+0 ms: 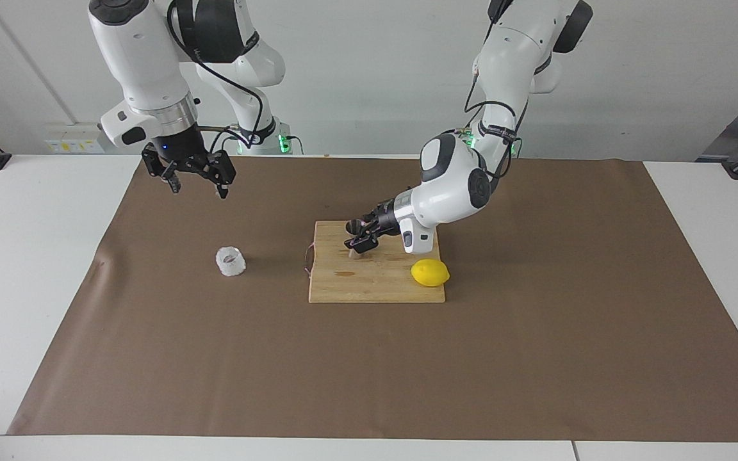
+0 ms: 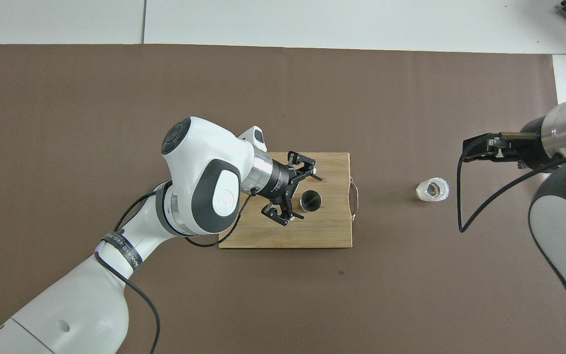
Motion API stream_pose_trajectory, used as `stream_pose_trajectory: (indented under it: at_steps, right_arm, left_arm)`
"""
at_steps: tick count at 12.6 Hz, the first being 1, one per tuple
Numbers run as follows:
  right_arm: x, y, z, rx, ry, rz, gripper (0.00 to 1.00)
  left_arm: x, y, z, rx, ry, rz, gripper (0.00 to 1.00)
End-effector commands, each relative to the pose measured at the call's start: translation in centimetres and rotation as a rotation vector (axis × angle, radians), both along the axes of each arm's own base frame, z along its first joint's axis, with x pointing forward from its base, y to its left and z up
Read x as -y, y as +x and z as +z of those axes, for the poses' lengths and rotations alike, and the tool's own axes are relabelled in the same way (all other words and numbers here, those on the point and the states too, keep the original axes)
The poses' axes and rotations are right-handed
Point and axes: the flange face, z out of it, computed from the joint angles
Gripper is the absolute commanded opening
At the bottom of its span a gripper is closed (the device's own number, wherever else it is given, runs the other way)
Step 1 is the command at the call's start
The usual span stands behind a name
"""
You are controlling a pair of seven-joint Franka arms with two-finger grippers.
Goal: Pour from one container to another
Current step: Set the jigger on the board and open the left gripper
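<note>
The steel jigger [image 2: 311,200] stands upright on the wooden cutting board [image 2: 332,231]; in the facing view my left gripper mostly hides it. My left gripper [image 2: 305,195] [image 1: 357,242] is low over the board, open, one finger on each side of the jigger and neither pressing it. The whitish faceted cup [image 1: 230,261] [image 2: 432,190] stands on the brown mat toward the right arm's end. My right gripper [image 1: 198,190] [image 2: 479,150] hangs open and empty, raised over the mat, well clear of the cup.
A yellow lemon [image 1: 430,273] lies on the board's [image 1: 375,285] corner toward the left arm's end, under the left forearm in the overhead view. A metal handle [image 2: 355,199] sticks out from the board's edge facing the cup. The brown mat [image 1: 535,333] covers the table.
</note>
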Motion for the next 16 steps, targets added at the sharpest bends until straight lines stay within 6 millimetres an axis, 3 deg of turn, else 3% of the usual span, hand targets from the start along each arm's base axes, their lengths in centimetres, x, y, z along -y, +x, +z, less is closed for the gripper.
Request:
stream_pose_trajectory:
  at_steps: [1, 3, 6, 11, 14, 16]
  right_arm:
    - [0.1, -0.5, 0.1, 0.011, -0.004, 0.101, 1.0]
    - [0.5, -0.6, -0.5, -0.005, 0.0, 0.231, 1.0]
    - [1.5, -1.1, -1.8, -0.031, 0.026, 0.467, 1.0]
    - [4.0, -0.7, -4.4, 0.019, 0.03, 0.898, 1.0]
    - [7.7, -1.0, -8.2, 0.096, 0.11, 1.083, 1.0]
    - [8.3, -1.1, -10.4, 0.139, 0.127, 1.212, 1.0]
  left_arm:
    - [-0.6, 1.1, 2.3, 0.056, 0.054, -0.073, 1.0]
    - [-1.0, 1.7, 5.1, 0.099, 0.171, -0.149, 1.0]
    - [-4.4, 4.1, 9.6, 0.149, 0.319, -0.22, 1.0]
    - [-10.9, 5.3, 12.8, 0.176, 0.531, -0.275, 1.0]
    - [-15.5, 5.9, 13.4, 0.172, 0.557, -0.367, 1.0]
    - [-18.8, 6.5, 14.4, 0.197, 0.565, -0.417, 1.0]
